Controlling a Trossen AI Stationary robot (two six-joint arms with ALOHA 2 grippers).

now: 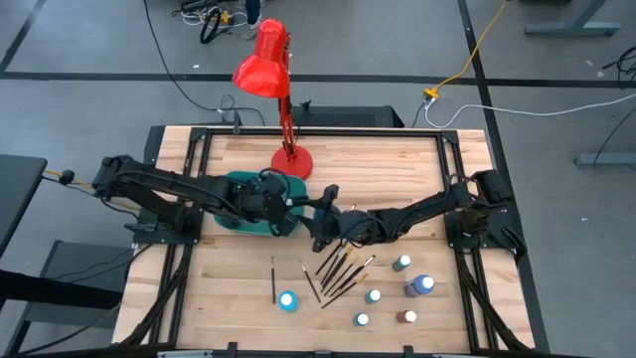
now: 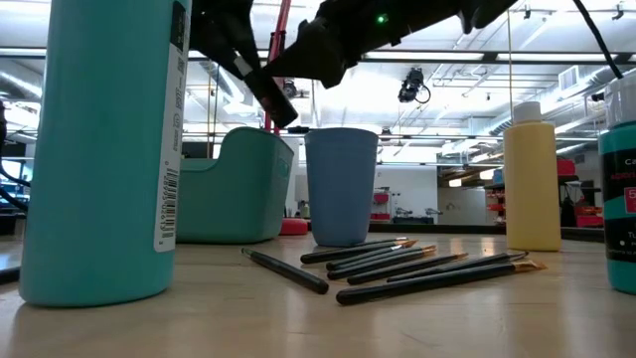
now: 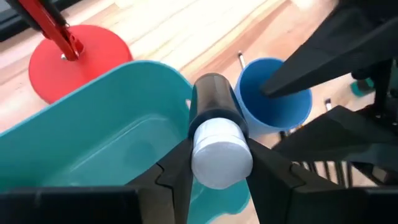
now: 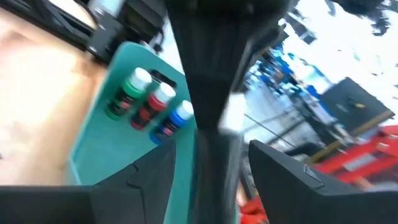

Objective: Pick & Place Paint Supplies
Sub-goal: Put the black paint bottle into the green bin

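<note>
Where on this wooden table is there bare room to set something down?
The wooden table is bare right of the red lamp base, and at the front left corner. The front middle is crowded with dark-handled brushes and white-capped paint bottles.

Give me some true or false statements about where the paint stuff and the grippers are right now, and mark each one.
1. The left gripper holds a white-capped bottle above the teal bin. True.
2. The bin has no bottles in it. False: three bottles, green, red and blue, lie in it.
3. The brushes stand in the blue cup. False: they lie on the table.
4. The red lamp stands behind the bin. True.
5. The right gripper is open. True.
</note>
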